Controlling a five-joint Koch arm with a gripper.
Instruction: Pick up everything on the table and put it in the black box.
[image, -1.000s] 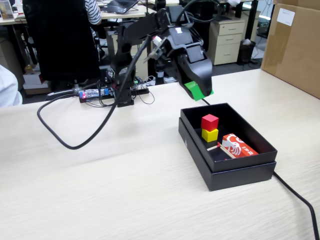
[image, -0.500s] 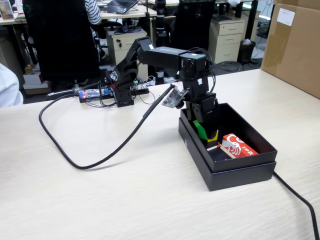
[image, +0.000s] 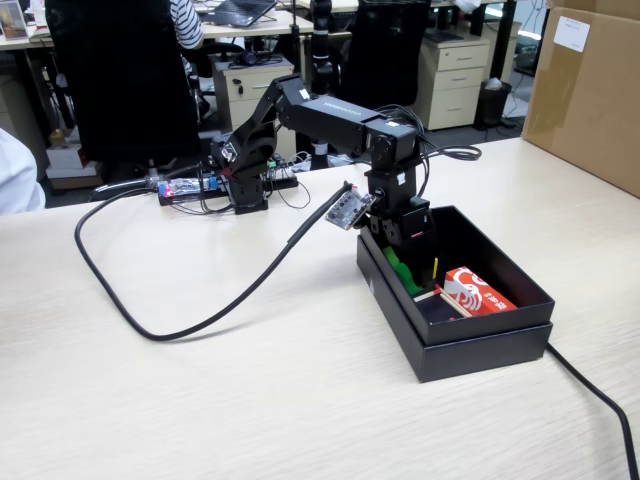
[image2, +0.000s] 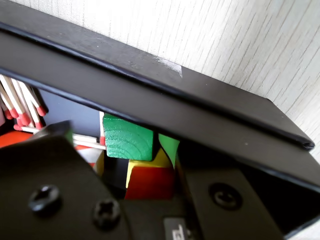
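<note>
My gripper (image: 412, 272) reaches down into the far-left end of the black box (image: 480, 338) on the table (image: 200, 400). In the wrist view the gripper (image2: 117, 140) is open. The green cube (image2: 127, 142) lies between its green-taped fingertips (image2: 170, 147), close to the right one and apart from the left one, against the box wall (image2: 150, 85). The red cube (image2: 150, 182) sits on the yellow cube (image2: 160, 161) right beside the green one. In the fixed view the arm hides the cubes except for a yellow sliver (image: 435, 268).
Inside the box lie a red-and-white packet (image: 478, 292) and red-tipped matches (image2: 20, 102). A thick black cable (image: 200, 290) loops across the table on the left. A big cardboard box (image: 590, 90) stands at the back right. Another cable (image: 600, 395) runs off the front right.
The arm swung down from above the box's far-left corner into the box, carrying the green cube, and has lowered a little further over the last half second.
</note>
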